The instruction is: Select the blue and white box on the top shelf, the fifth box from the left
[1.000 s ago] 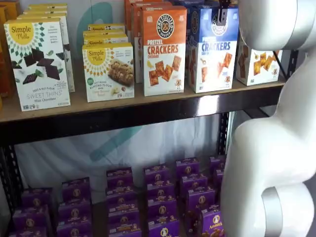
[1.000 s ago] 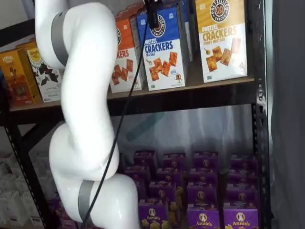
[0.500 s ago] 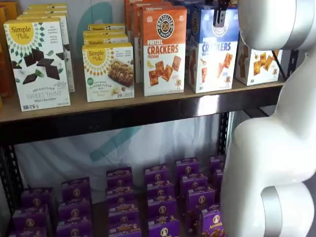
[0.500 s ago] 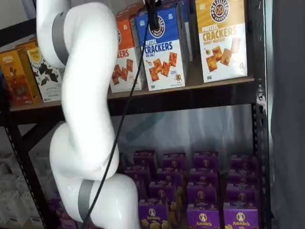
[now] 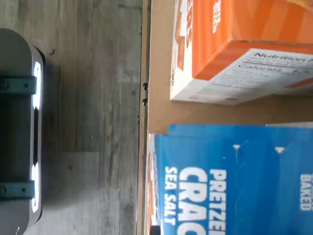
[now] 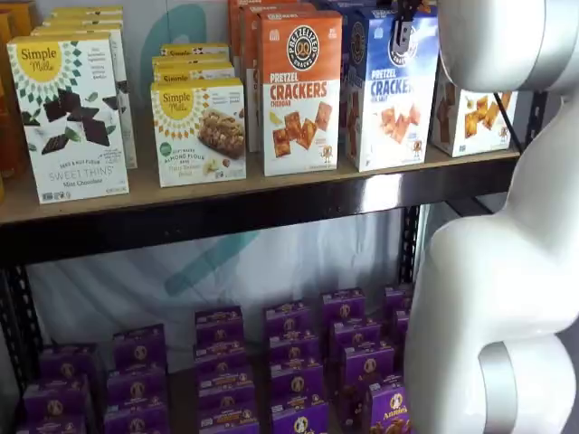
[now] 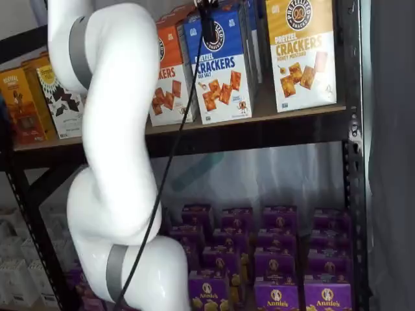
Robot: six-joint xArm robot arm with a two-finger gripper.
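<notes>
Cardboard is what the wrist view mostly shows: the blue and white box [image 5: 230,178] seen from above, its blue panel with white "PRETZEL", "SEA SALT" and "BAKED" lettering, standing at the front edge of the top shelf [image 5: 159,63] just beside the orange-topped box [image 5: 234,44], with grey floor below; only a small dark fingertip appears here, at the bottom edge. In a shelf view the blue and white box [image 6: 391,90] stands upright between the orange-topped box [image 6: 301,90] and a partly hidden cracker box [image 6: 470,117], its base on the tan board above the black front rail of the top shelf [image 6: 271,194]. Its top half is blue with a round logo and white "CRACKERS" lettering, its lower half white with pictured orange-red squares. The gripper [image 6: 399,32] shows only as a dark finger hanging over the box's upper front, so whether it is parted or clamped cannot be told. In a shelf view from the other side, the box [image 7: 224,65] leans slightly, and the gripper [image 7: 206,19] again shows as a single black finger with a cable beside it at the box's top; its state cannot be told and no hold is plainly visible. By my judgement the box is light and thin-walled, stiff at its edges but easy to dent on its broad faces, with a smooth print that may slip; gripping across the narrow sides near the top seems soundest.
</notes>
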